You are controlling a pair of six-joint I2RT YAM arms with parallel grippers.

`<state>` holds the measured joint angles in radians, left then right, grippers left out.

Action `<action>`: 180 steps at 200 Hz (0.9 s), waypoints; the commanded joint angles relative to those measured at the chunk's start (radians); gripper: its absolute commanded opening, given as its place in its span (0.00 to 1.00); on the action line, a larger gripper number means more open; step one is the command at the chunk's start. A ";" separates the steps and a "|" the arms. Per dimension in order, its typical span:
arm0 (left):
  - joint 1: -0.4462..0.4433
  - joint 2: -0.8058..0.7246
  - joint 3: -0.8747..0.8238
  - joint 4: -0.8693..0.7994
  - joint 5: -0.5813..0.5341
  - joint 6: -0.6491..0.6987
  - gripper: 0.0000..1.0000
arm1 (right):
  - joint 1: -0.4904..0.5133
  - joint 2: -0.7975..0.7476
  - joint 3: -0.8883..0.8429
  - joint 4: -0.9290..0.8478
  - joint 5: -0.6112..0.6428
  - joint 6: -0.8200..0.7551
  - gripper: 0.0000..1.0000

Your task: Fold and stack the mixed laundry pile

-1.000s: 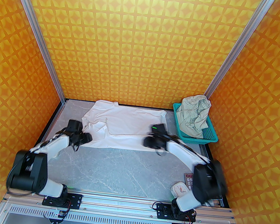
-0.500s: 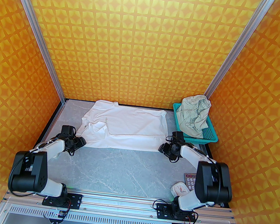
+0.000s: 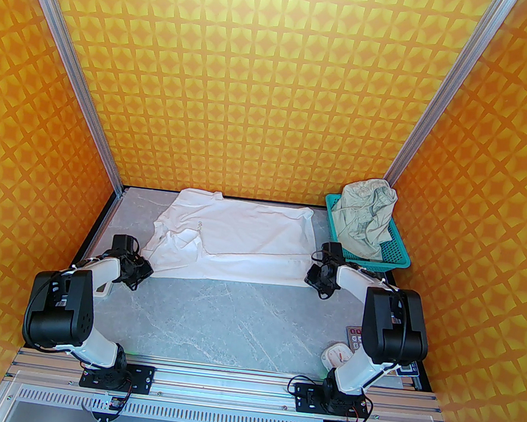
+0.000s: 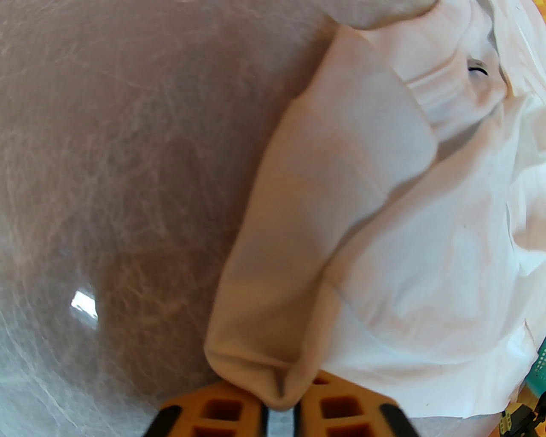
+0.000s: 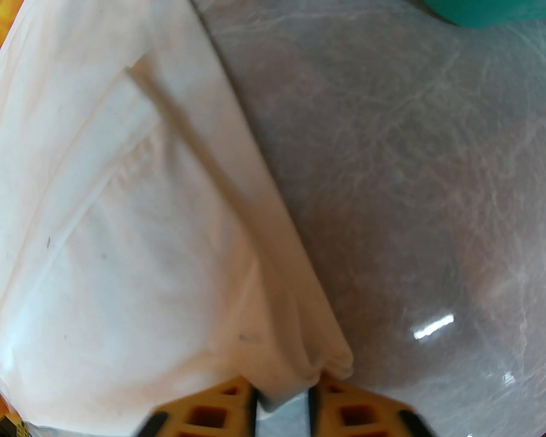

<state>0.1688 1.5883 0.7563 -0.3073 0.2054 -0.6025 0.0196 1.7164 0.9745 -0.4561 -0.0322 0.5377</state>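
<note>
A white T-shirt (image 3: 237, 237) lies spread on the grey table, its small dark lettering toward the left. My left gripper (image 3: 143, 268) sits at the shirt's near-left corner; the left wrist view has its orange fingers (image 4: 341, 405) pinched on a fold of the white T-shirt (image 4: 341, 205). At the near-right corner my right gripper (image 3: 316, 277) is shut on the hem, and the right wrist view shows the white T-shirt (image 5: 140, 239) bunched between the orange fingers (image 5: 349, 409). Pale greenish-cream shorts (image 3: 365, 219) lie heaped in the teal basket.
The teal mesh basket (image 3: 397, 258) stands at the back right, just behind my right arm. A small keypad (image 3: 354, 337) and a white round device (image 3: 336, 355) lie near the right arm's base. Bare grey table (image 3: 232, 315) stretches in front of the shirt. Orange patterned walls enclose the cell.
Both grippers drew back from over the shirt to its near corners and closed on the cloth. The left corner of the shirt shifted slightly toward the near left.
</note>
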 commanded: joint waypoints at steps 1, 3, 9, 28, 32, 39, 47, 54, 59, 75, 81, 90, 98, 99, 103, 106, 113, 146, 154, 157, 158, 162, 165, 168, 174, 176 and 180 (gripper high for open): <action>0.013 0.047 0.044 0.097 -0.016 0.015 0.07 | -0.005 -0.004 0.038 -0.001 0.058 -0.010 0.14; 0.014 0.049 0.047 0.095 -0.017 0.015 0.07 | -0.005 -0.006 0.037 -0.003 0.060 -0.012 0.14; 0.014 0.053 0.053 0.094 -0.017 0.017 0.05 | -0.006 -0.014 0.041 -0.007 0.065 -0.017 0.11; 0.017 0.062 0.075 0.085 -0.017 0.024 0.02 | -0.006 -0.041 0.038 -0.022 0.087 -0.030 0.01; 0.016 0.062 0.081 0.081 -0.017 0.025 0.02 | -0.007 -0.047 0.038 -0.026 0.088 -0.032 0.00; 0.016 0.057 0.091 0.071 -0.017 0.029 0.02 | -0.007 -0.055 0.041 -0.035 0.090 -0.038 0.00; 0.015 0.040 0.098 0.057 -0.017 0.033 0.02 | -0.007 -0.066 0.039 -0.046 0.089 -0.043 0.00; 0.017 0.014 0.098 0.043 -0.016 0.038 0.06 | -0.007 -0.080 0.037 -0.059 0.089 -0.047 0.00; 0.016 -0.008 0.095 0.034 -0.017 0.041 0.14 | -0.007 -0.091 0.034 -0.065 0.090 -0.047 0.00; 0.015 -0.083 0.089 -0.018 -0.033 0.058 0.48 | -0.009 -0.126 0.017 -0.083 0.085 -0.051 0.11; 0.015 -0.110 0.083 -0.037 -0.037 0.063 0.51 | -0.014 -0.139 0.010 -0.089 0.070 -0.050 0.20; 0.016 -0.145 0.072 -0.063 -0.038 0.070 0.53 | -0.029 -0.156 -0.009 -0.083 0.015 -0.039 0.32; 0.016 -0.174 0.057 -0.082 -0.039 0.069 0.54 | -0.051 -0.172 -0.036 -0.060 -0.067 -0.022 0.39; 0.016 -0.177 0.055 -0.084 -0.039 0.070 0.54 | -0.057 -0.174 -0.040 -0.057 -0.076 -0.019 0.39; 0.016 -0.190 0.046 -0.092 -0.040 0.069 0.54 | -0.073 -0.179 -0.053 -0.047 -0.108 -0.009 0.42; 0.015 -0.199 0.039 -0.099 -0.040 0.068 0.54 | -0.082 -0.183 -0.059 -0.041 -0.130 -0.002 0.43; 0.014 -0.218 0.021 -0.107 -0.038 0.065 0.55 | -0.097 -0.193 -0.077 -0.029 -0.163 0.005 0.45; 0.014 -0.228 -0.040 -0.078 0.005 0.052 0.60 | -0.106 -0.184 -0.094 0.013 -0.207 0.027 0.53; 0.012 -0.205 -0.035 -0.064 0.030 0.046 0.61 | -0.105 -0.167 -0.094 0.027 -0.213 0.039 0.53; 0.009 -0.196 -0.033 -0.057 0.036 0.044 0.62 | -0.106 -0.161 -0.094 0.032 -0.215 0.044 0.53; 0.008 -0.193 -0.033 -0.054 0.038 0.042 0.62 | -0.106 -0.160 -0.094 0.034 -0.215 0.045 0.53; 0.006 -0.183 -0.030 -0.043 0.045 0.036 0.63 | -0.105 -0.151 -0.095 0.041 -0.215 0.053 0.53; 0.002 -0.177 -0.030 -0.036 0.047 0.032 0.63 | -0.106 -0.143 -0.095 0.047 -0.215 0.058 0.53; 0.001 -0.168 -0.030 -0.027 0.049 0.027 0.63 | -0.106 -0.139 -0.096 0.054 -0.215 0.063 0.53; -0.006 -0.154 -0.026 -0.013 0.050 0.018 0.64 | -0.106 -0.129 -0.098 0.066 -0.215 0.072 0.53; -0.008 -0.150 -0.026 -0.007 0.051 0.015 0.64 | -0.106 -0.125 -0.099 0.069 -0.215 0.074 0.54; -0.012 -0.141 -0.024 0.004 0.053 0.010 0.65 | -0.105 -0.119 -0.102 0.080 -0.216 0.080 0.53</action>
<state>0.1753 1.4021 0.7338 -0.3542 0.2153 -0.5617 -0.0864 1.5490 0.8886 -0.4500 -0.2066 0.5636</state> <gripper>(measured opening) 0.634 0.533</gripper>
